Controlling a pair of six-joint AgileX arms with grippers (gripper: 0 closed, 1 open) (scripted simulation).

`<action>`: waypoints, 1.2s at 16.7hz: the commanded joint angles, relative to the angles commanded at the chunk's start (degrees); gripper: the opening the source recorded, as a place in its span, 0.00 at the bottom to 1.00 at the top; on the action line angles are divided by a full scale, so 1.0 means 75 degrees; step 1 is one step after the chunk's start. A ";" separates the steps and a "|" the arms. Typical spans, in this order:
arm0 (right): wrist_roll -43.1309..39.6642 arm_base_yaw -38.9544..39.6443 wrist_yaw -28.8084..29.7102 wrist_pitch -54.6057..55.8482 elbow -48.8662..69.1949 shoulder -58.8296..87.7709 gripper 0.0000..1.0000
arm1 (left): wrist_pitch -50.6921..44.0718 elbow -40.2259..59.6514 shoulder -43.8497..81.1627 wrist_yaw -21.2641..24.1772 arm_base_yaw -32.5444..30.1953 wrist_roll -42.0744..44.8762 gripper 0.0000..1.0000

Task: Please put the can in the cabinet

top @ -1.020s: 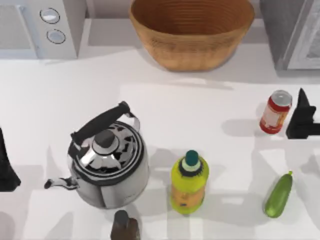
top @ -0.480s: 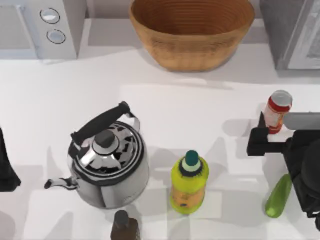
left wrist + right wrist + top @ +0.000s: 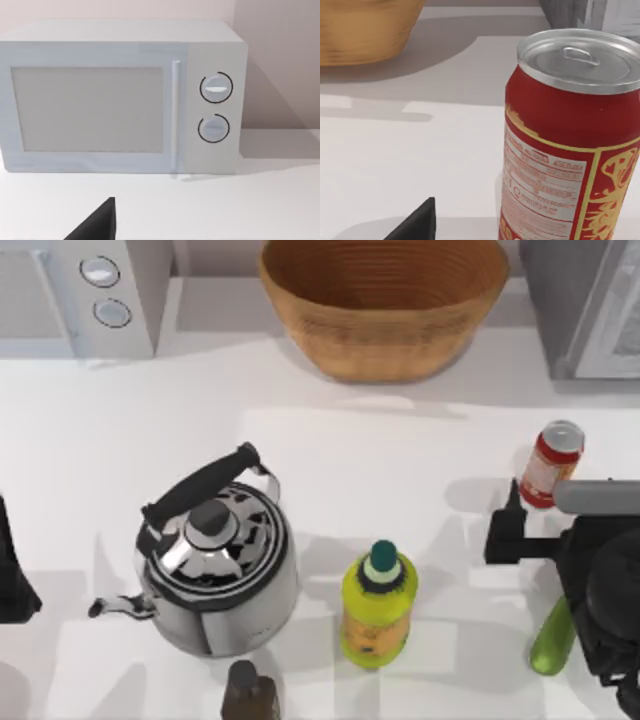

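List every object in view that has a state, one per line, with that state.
can: upright on the table, ungrasped
right gripper: beside the can
left gripper: parked at the table's left edge
microwave: door closed
yellow-green bottle: upright, capped
kettle: upright, lid on
basket: upright
cucumber: lying flat

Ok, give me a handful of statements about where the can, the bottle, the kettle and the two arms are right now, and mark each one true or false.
1. The can stands upright on the table's right side. True.
2. The right gripper has lifted the can off the table. False: the can stands on the table, with the gripper beside it, near its base.
3. The yellow bottle stands between the kettle and the cucumber. True.
4. The can lies inside the wicker basket. False: it stands on the table, in front of the basket and to its right.
5. The left gripper is at the table's left edge, far from the can. True.
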 joint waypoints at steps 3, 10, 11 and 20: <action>-0.0019 -0.0077 -0.0066 -0.0104 0.0024 -0.0083 1.00 | 0.0000 0.0000 0.0000 0.0000 0.0000 0.0000 1.00; -0.0172 -0.0647 -0.0624 -0.0942 0.1202 0.0148 1.00 | 0.0000 0.0000 0.0000 0.0000 0.0000 0.0000 1.00; -0.0184 -0.0704 -0.0678 -0.0970 0.1387 0.0303 1.00 | 0.0000 0.0000 0.0000 0.0000 0.0000 0.0000 1.00; -0.0195 -0.0781 -0.0752 -0.0935 0.1702 0.0673 0.85 | 0.0000 0.0000 0.0000 0.0000 0.0000 0.0000 1.00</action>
